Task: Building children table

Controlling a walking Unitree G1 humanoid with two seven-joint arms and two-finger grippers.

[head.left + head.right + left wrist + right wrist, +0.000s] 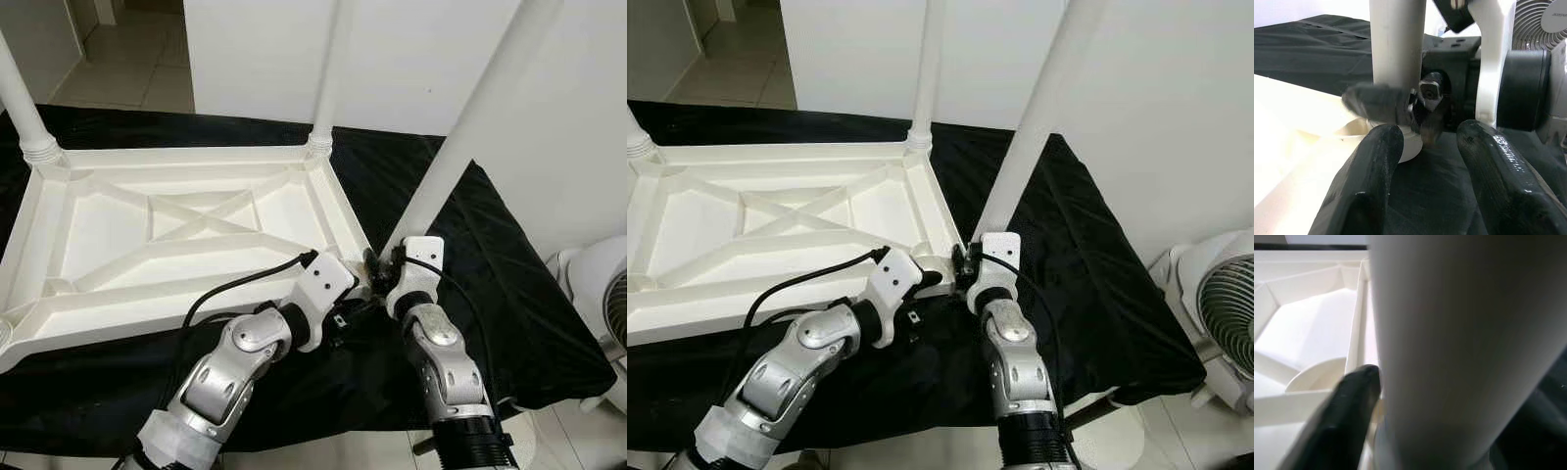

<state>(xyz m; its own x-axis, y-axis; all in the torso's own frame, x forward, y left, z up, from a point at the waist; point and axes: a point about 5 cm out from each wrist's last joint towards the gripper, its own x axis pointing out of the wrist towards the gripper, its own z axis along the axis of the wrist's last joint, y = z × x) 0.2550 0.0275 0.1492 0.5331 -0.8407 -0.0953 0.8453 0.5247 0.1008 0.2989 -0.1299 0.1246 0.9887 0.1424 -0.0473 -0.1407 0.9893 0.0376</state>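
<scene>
The right gripper squeezes the leaning table leg at the tabletop corner. The left gripper waits open beside it. A slip could tip the leg out of its hole.

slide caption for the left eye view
Both tools, left tool and right tool, meet at the near-right leg of the upturned white table.

A big white table leg stands very close, with one black finger touching it beside the white ribbed tabletop.
</scene>
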